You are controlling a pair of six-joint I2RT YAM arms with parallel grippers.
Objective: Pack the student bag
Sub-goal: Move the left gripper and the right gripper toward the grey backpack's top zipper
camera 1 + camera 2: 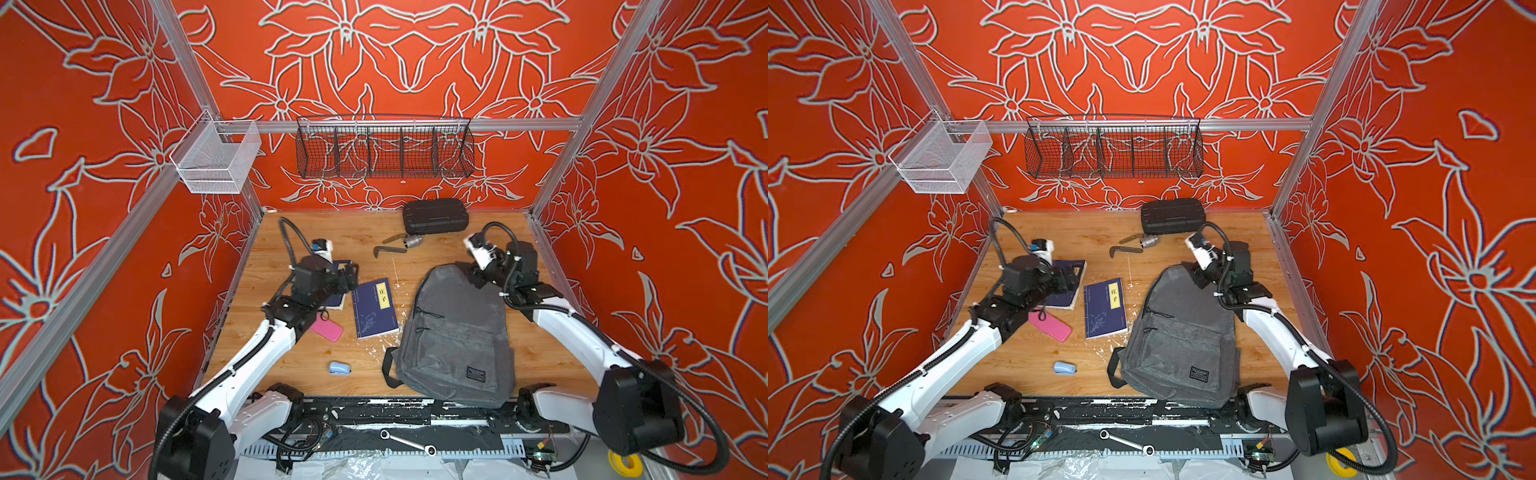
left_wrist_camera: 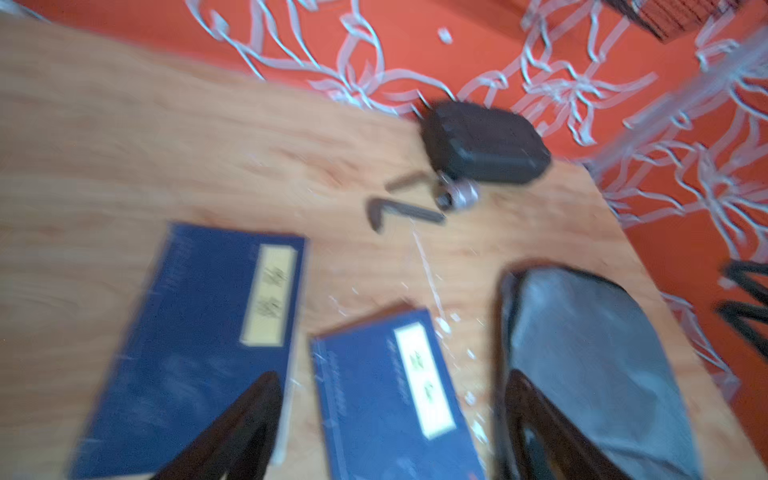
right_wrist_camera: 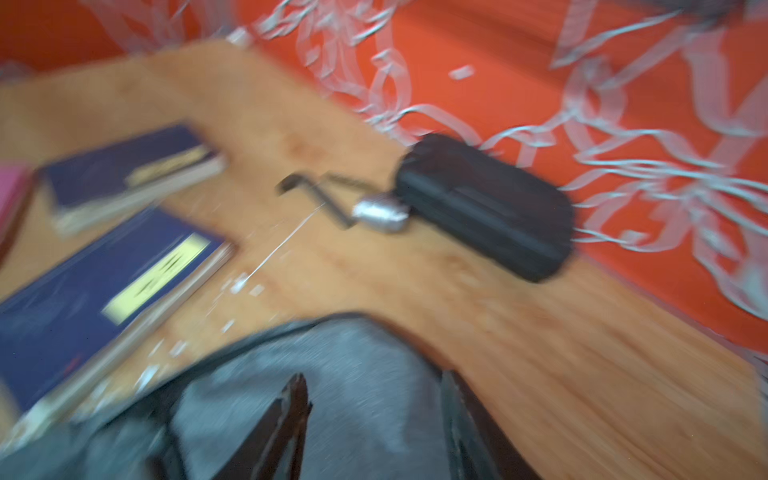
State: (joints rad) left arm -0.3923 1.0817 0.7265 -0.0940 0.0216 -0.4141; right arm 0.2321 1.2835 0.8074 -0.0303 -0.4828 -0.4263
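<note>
The student bag is a grey backpack with black straps, lying flat on the right half of the wooden table, zippers closed. My right gripper hovers at the bag's far top end. Its jaws are apart, with grey fabric showing between them. My left gripper is open above two blue books, and the nearer book shows between its fingers. The bag lies just beyond one of its fingers. Both wrist views are blurred.
A second blue book lies partly under the left arm, with a pink case and a small light-blue item nearer the front. A black ribbed case, a bent metal tool and a metal socket lie at the back.
</note>
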